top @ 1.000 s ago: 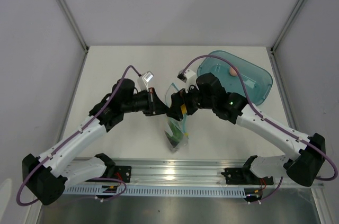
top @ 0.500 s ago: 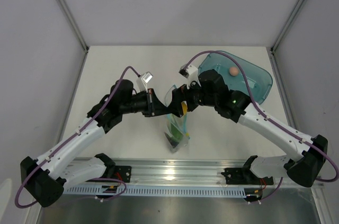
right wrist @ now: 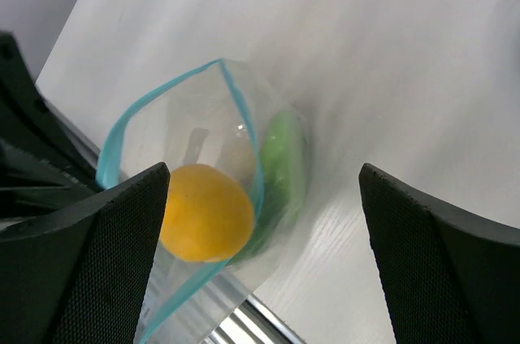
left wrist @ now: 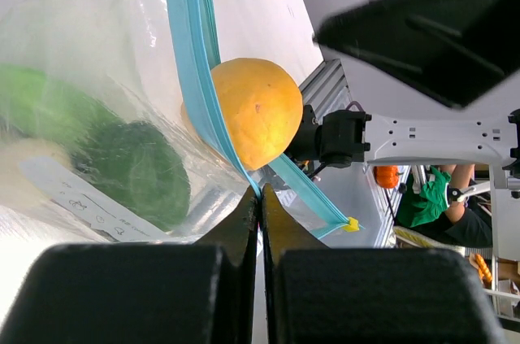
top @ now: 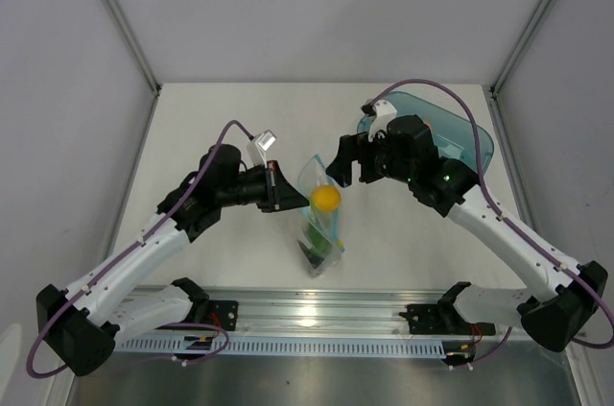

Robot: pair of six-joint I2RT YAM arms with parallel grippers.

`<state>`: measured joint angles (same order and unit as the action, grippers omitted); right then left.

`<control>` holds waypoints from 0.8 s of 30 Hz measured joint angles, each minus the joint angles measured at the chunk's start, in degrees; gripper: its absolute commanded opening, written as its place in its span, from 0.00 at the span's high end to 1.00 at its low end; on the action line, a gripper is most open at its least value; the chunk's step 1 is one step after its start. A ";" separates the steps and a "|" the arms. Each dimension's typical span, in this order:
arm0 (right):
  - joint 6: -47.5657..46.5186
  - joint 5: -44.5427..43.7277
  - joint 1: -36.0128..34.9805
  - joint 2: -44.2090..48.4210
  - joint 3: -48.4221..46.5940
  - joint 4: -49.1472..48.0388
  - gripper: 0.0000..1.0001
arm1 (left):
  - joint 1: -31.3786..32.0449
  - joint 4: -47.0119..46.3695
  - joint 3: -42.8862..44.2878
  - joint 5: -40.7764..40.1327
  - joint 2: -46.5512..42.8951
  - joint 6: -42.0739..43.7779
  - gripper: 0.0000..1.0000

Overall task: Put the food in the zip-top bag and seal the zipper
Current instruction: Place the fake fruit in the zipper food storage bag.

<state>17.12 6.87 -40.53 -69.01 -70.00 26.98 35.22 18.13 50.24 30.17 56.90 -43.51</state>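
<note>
The yellow-orange round fruit lay in the zip-top bag's mouth, at seven o'clock from the wide-open, empty right end effector. The left end effector was clamped on the zipper.

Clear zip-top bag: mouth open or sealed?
Open. The clear plastic bag's light-blue zipper strip gapes in a loop around the yellow-orange round fruit.

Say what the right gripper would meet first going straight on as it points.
Most likely the zip-top bag: the open right gripper points at its open mouth, where the yellow-orange round fruit sits. Whether rim or fruit comes first, depth leaves unclear.
</note>
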 measured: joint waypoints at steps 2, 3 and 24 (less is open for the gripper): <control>0.42 -0.46 1.40 0.00 0.00 0.87 0.01 | 0.02 0.00 0.00 0.00 0.00 0.00 0.99; 0.52 -0.46 2.10 0.00 0.00 1.25 0.01 | 0.00 0.00 0.00 0.00 0.00 0.00 0.99; -7.74 23.58 11.28 -6.08 4.42 -7.08 0.25 | 0.02 0.00 0.00 0.00 0.00 0.00 0.99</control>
<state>9.39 30.46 -29.26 -75.09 -65.58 19.90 35.24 18.13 50.24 30.17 56.90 -43.51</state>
